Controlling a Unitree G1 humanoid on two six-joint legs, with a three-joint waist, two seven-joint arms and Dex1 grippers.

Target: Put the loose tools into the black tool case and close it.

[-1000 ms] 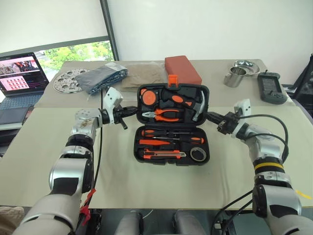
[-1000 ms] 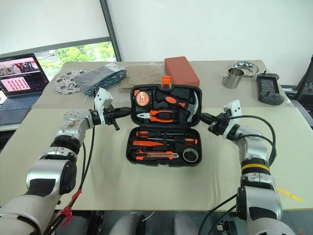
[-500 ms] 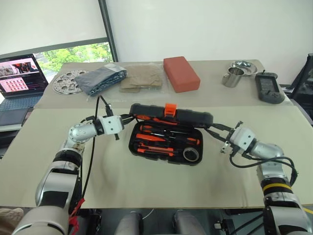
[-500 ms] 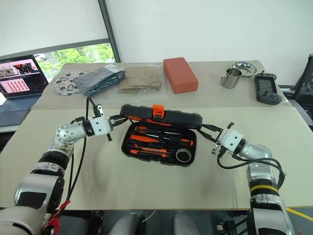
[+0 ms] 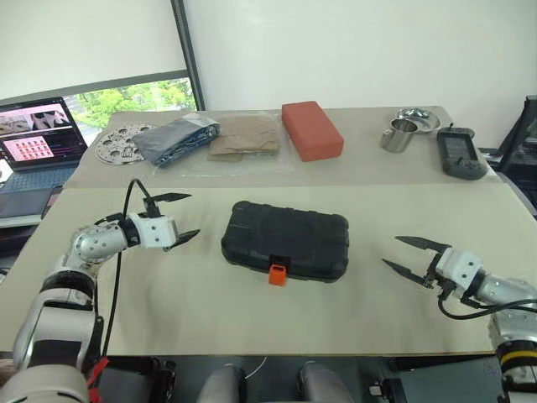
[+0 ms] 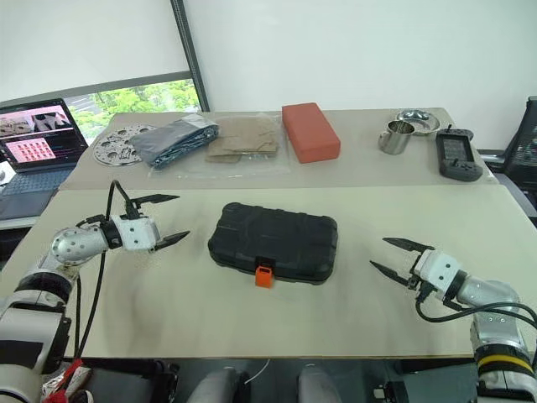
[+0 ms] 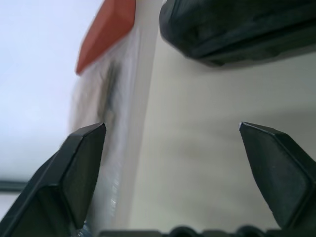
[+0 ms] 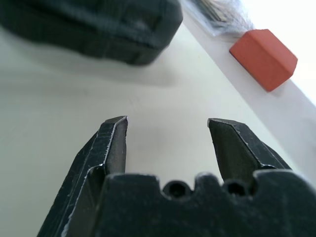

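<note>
The black tool case (image 5: 285, 239) lies shut in the middle of the near table, its lid down and its orange latch (image 5: 276, 274) at the front edge. The loose tools are hidden inside it. My left gripper (image 5: 182, 217) hovers to the left of the case, open, with nothing between its fingers. My right gripper (image 5: 407, 254) hovers to the right of the case, also open and empty. Both stand apart from the case. In the left wrist view the case (image 7: 237, 24) shows past the spread fingers; in the right wrist view it (image 8: 94, 27) lies beyond the fingertips.
A red rectangular block (image 5: 311, 129), folded cloths (image 5: 210, 137) and a perforated metal disc (image 5: 117, 141) lie on the far table. A steel mug (image 5: 398, 133), a bowl (image 5: 418, 115) and a handheld device (image 5: 461, 154) sit at the far right. A laptop (image 5: 38, 134) stands at far left.
The case lid came down and the case is now shut. Both grippers let go of the lid, opened and drew away to either side.
</note>
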